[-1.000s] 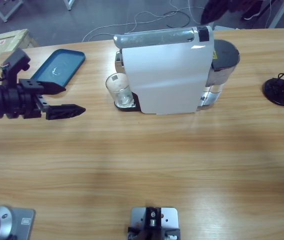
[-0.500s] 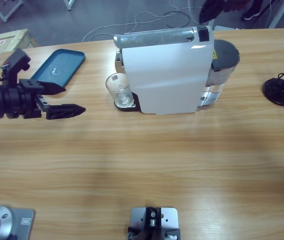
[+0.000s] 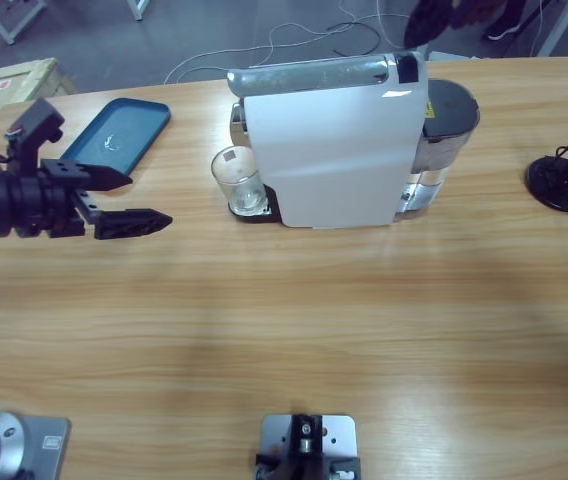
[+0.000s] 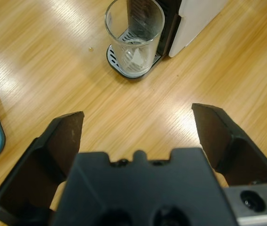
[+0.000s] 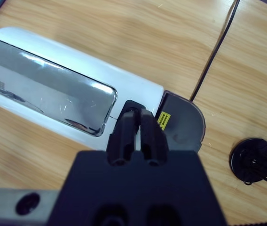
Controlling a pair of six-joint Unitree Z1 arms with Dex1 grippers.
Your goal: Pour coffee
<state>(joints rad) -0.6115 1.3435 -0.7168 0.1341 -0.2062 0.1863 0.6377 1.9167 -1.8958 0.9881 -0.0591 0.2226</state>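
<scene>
Glass [image 3: 237, 180] stands upright and empty on the drip tray under the spout at the left end of the white coffee machine [image 3: 334, 150], upper centre of the high view. Left gripper [image 3: 114, 200] hovers at the left of the frame with its jaws spread wide and holding nothing, their tips aimed rightward at the glass, which lies well apart from them along the same line; the left wrist view shows the glass [image 4: 134, 37] dead ahead at the top of the frame, centred between the two jaws. A blue tray [image 3: 119, 130] lies just above the gripper in the high view. Right gripper [image 5: 136, 129], jaws pressed together, hangs over the machine's top near its silver lid [image 5: 44, 99] and black rear part, and holds nothing. Judging by this, the left arm is the nearer one to the glass, and a straight advance to the right would bring the jaws around it.
</scene>
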